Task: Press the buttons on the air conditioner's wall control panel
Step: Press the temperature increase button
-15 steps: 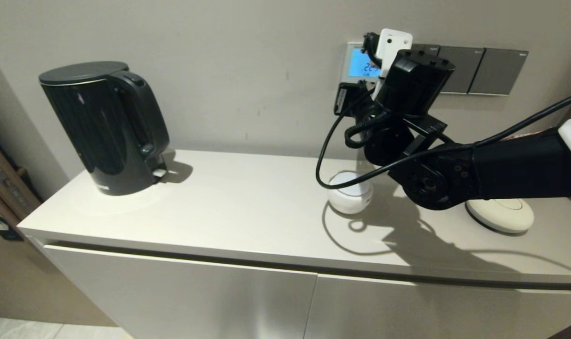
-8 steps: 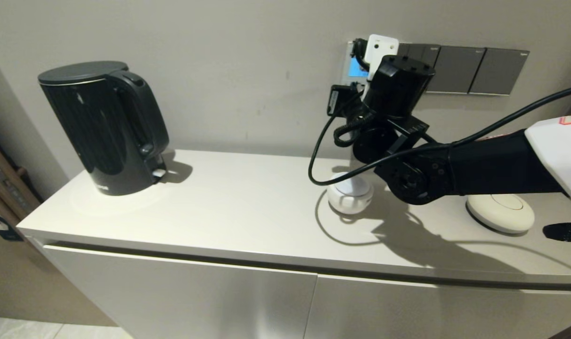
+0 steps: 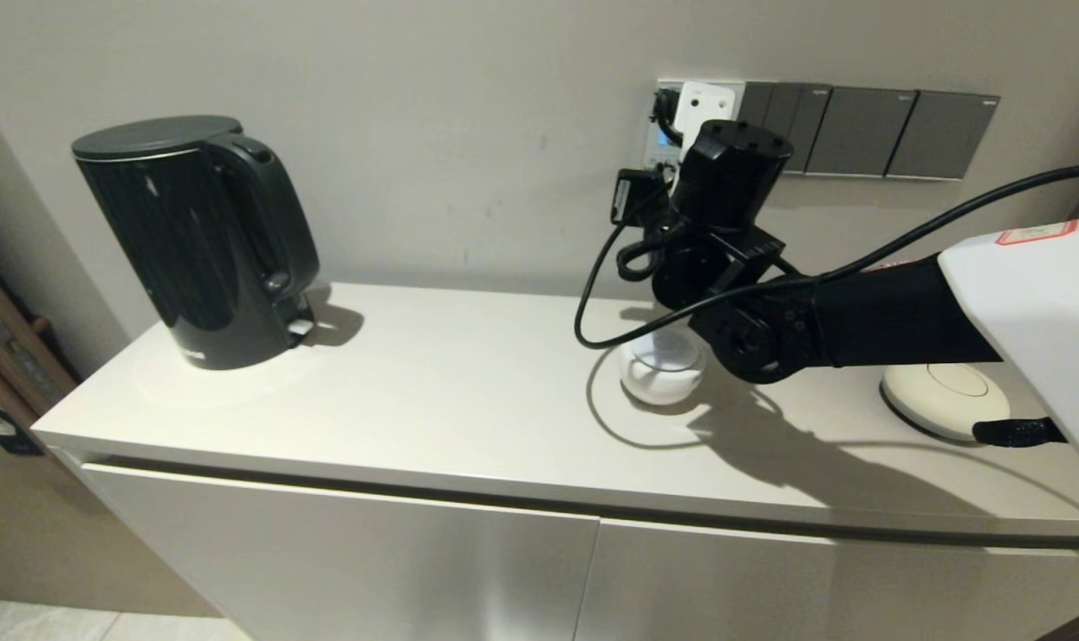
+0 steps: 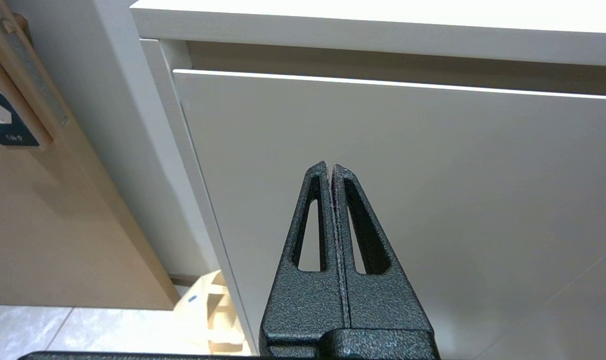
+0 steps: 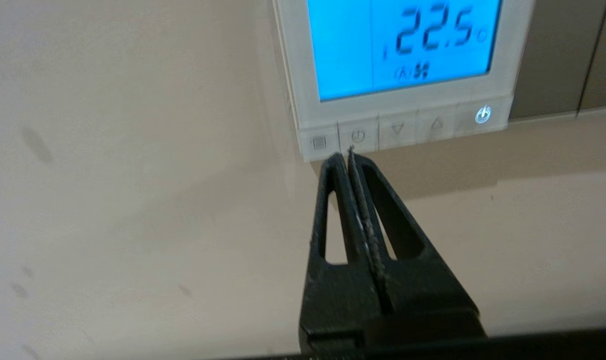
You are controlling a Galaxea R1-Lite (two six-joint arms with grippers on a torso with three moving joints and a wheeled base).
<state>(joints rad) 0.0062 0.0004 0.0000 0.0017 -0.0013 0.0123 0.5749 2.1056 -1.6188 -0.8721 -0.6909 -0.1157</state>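
The air conditioner's wall control panel is fixed to the wall above the right half of the desk, at the left end of a row of dark grey switch plates. Its screen is lit blue and reads 22.5 with a degree mark, a small fan symbol below the digits. Along its lower edge run the buttons: a list symbol, a clock, a down arrow, an up arrow and a glowing power sign.

The right claw is pressed shut with nothing in it, its tip at the panel's lower edge, just under the boundary between the list and clock buttons (whether it touches cannot be made out). In the head view the right arm hides almost all of the panel, leaving only the frame's top and left edges and a bit of the blue screen.

On the desk under that arm sits a small white round device, partly covered by the arm and its cable, and a flat cream disc further right. A black kettle stands well apart at the left.

The left claw is parked low in front of the cabinet door, likewise shut and empty.
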